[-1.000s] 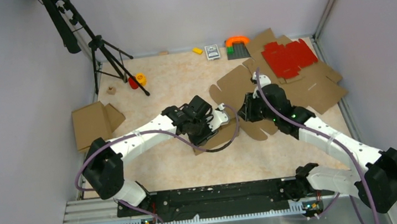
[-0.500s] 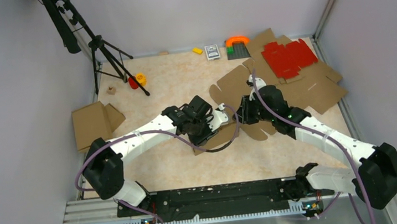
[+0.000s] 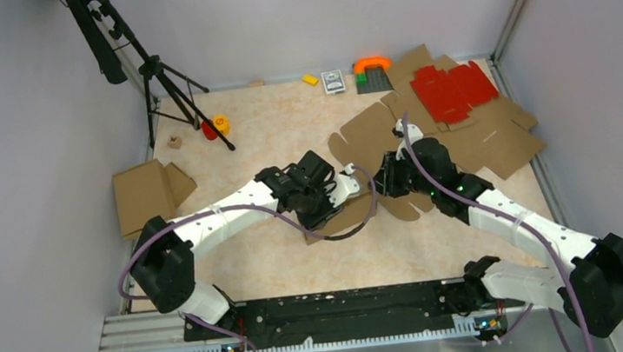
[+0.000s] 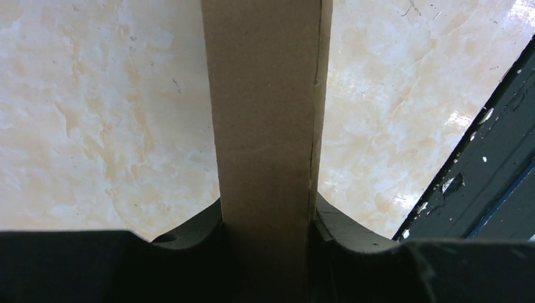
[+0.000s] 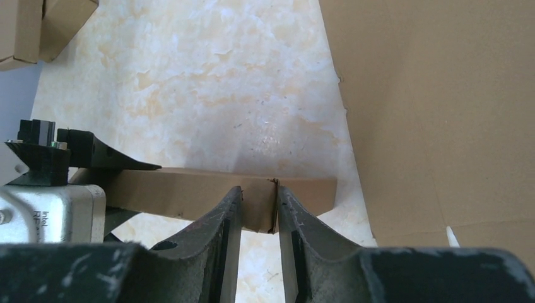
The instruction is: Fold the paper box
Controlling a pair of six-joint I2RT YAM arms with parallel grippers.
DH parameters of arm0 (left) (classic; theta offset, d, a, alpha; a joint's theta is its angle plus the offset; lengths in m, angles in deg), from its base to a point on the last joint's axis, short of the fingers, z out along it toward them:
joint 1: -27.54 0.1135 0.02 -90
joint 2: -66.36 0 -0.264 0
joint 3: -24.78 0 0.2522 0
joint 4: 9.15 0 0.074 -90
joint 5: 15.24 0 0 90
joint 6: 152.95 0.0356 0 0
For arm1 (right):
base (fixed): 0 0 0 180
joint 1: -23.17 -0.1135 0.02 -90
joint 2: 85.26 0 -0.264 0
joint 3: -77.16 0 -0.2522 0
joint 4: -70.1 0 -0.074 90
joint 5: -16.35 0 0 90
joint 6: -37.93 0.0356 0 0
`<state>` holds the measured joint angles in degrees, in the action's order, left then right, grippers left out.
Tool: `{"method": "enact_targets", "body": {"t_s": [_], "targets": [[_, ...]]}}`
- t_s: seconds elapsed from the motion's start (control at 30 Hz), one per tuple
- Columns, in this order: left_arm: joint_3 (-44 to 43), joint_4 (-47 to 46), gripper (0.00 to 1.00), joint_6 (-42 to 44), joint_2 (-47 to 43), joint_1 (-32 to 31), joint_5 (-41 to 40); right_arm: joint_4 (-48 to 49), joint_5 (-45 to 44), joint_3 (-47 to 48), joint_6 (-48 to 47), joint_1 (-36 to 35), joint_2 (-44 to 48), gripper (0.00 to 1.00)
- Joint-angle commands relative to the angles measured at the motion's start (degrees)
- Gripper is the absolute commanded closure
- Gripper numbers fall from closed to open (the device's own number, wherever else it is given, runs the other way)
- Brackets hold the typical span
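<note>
The left gripper (image 3: 342, 183) sits at centre table, reaching toward 3 o'clock. In the left wrist view the left gripper (image 4: 268, 218) is part-way closed. Its fingers (image 4: 340, 228) press both faces of a folded strip of the paper box (image 4: 265, 95), which runs straight out from the jaws. The table (image 4: 94, 95) shows on either side of the strip.

The paper box (image 3: 369, 131) lies at the middle of the table, right of centre. Its flat panels spread from about 12 to 2 o'clock of the two grippers. The raised strip bridges the gap between them. Judged from the top view, the long axis of the strip runs roughly from 9 to 3 o'clock, from one gripper to the other.

The right gripper (image 3: 384, 177) faces 9 o'clock, close to the left gripper. In the right wrist view the right gripper (image 5: 258, 208) is closed to a narrow gap. Its fingers (image 5: 224, 221) are close to the strip's right-hand end, not yet gripping it. The left gripper (image 5: 94, 161) holds the other end, at 9 o'clock.

Both grippers are equally near, since each is at one end of the same strip. The coming move likely turns this strip about its long axis, toward the flat panels at 12 o'clock. Both grippers would need to rotate together, or the strip may twist.
</note>
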<state>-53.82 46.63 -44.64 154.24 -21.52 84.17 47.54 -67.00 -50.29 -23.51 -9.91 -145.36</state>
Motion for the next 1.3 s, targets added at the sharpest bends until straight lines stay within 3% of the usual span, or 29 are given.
{"method": "enact_targets", "body": {"t_s": [0.0, 0.63, 0.73, 0.83, 0.97, 1.07, 1.27], "targets": [[-1.3, 0.5, 0.83, -0.4, 1.2, 0.0, 1.6, -4.3, -1.5, 4.8, -1.5, 0.4, 0.4, 0.73], [-1.7, 0.4, 0.82, -0.6, 1.2, 0.0, 1.7, 0.7, -2.1, -8.3, -0.7, 0.4, 0.1, 0.86], [-1.8, -0.1, 0.75, -1.0, 0.4, 0.0, 1.5, 0.7, -2.0, -8.4, -0.7, 0.4, 0.0, 0.88], [-1.9, -1.5, 0.56, -2.0, -1.3, 0.0, 1.2, 0.6, -1.9, -8.5, -0.7, 0.4, 0.4, 0.89], [-3.0, -2.1, 0.43, -2.8, -4.4, 0.0, 0.3, 1.0, -1.4, -9.3, -0.8, 0.4, 1.1, 0.9], [-3.9, -2.1, 0.37, -3.1, -6.2, 0.0, 0.7, 1.4, -0.8, -9.5, -2.1, 0.4, 1.5, 0.92], [-4.2, -3.1, 0.34, -4.1, -9.3, 0.0, 2.7, 1.1, -0.3, -9.1, -2.6, 0.4, 1.8, 0.94]]}}
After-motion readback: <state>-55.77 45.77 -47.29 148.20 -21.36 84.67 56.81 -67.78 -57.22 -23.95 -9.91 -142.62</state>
